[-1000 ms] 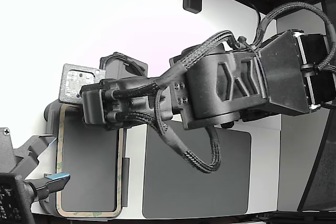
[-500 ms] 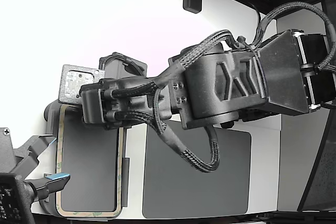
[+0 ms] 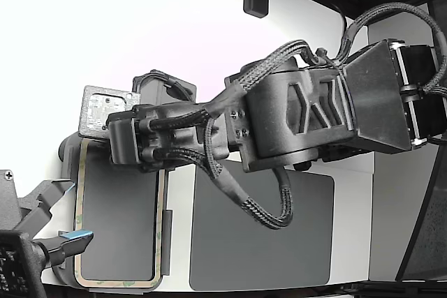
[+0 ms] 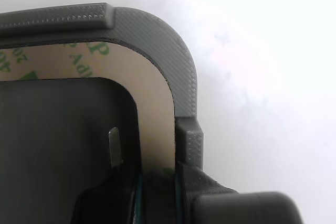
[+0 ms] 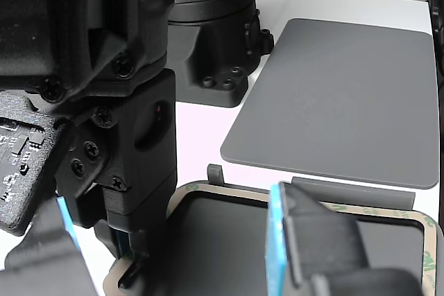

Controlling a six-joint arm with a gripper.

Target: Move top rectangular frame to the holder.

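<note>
We see the top rectangular frame [image 3: 78, 214] lying flat inside the holder [image 3: 167, 225] at the exterior view's left side of the white bench [image 3: 178, 200]. The frame is thin and tan with faint green marks, and its open middle shows dark grey. A bigger dark grey mat [image 3: 262, 232] lies just beside the holder, toward the exterior view's right. The black arm [image 3: 307, 113] reaches across from the exterior view's right, and its end effector [image 3: 129, 141] sits low over the far end of the frame. In the wrist view, the frame's [image 4: 152, 114] rounded corner fits snugly inside the holder's [image 4: 173, 51] grey rim, with green letters printed on the tan strip. At the near edge of that view, the end effector [image 4: 157, 192] sits right on the tan strip, with a dark finger [image 4: 207, 190] on the outer side. We cannot tell if it is pinching the strip or only resting against it. In the other view, the end effector [image 5: 135, 254] comes down at the frame's [image 5: 239, 192] corner.
</note>
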